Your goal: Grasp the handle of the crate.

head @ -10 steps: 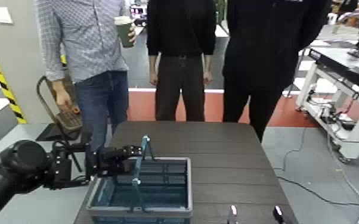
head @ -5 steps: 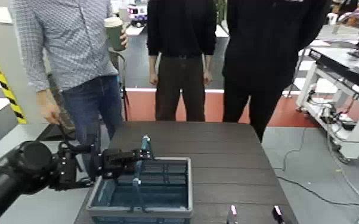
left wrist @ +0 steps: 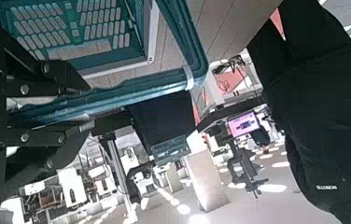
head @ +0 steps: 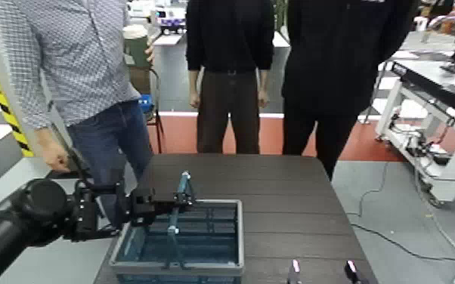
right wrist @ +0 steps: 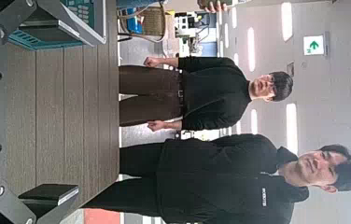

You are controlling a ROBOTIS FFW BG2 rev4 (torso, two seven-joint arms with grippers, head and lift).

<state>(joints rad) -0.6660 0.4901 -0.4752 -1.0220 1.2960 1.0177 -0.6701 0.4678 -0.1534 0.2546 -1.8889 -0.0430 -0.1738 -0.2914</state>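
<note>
One left tool (head: 183,199) grasping handle (head: 174,236), bar between its fingers. Crate (head: 240,236) below left tool, standing on bench (head: 291,204). Right tool (head: 323,271) idle, released, well apart from left tool, near bench's near edge.

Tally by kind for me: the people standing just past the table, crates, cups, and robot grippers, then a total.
People: 3
Crates: 1
Cups: 1
Grippers: 2, left gripper at the crate's handle, right gripper over the table
Total: 7
</note>
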